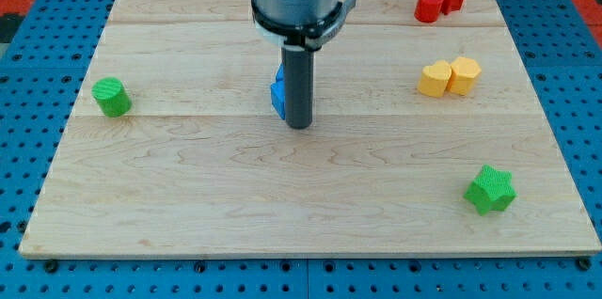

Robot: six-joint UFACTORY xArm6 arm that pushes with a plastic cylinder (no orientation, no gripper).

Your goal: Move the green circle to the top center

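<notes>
**Tip at board centre, green circle far off at 9 o'clock**

Camera view (only one):

- My tip [298, 126] is down on the pale wooden board [188, 205], about mid-board. It's a bare dark rod: no jaws, nothing held, nothing to open or close.
- Two blue plastic blocks sit just at the tip's 11 o'clock, touching or nearly so; rod hides most of them, shape unclear.
- Target: green plastic cylinder, the "circle" [112, 97], near the board's edge at 9 o'clock from the tip, well apart, untouched.
- Green plastic star [490, 190] at 4 o'clock, near the bottom-right corner. Not the target, don't confuse them.
- Two yellow plastic blocks [449, 77], touching each other, at 2–3 o'clock.
- Two red plastic blocks [439, 1], touching, at 1–2 o'clock near the top-right corner.

Doing the step well (my read):

- Goal spot, top centre, lies at roughly 2 o'clock from the cylinder. So contact point should be the cylinder's 8 o'clock side.
- Route the tip below the blue blocks, swing round beneath the cylinder, don't clip either on approach.
- Push through the cylinder's centre line; it's round, off-centre contact will let it slip sideways.
- Keep the push path above the blue blocks.
</notes>
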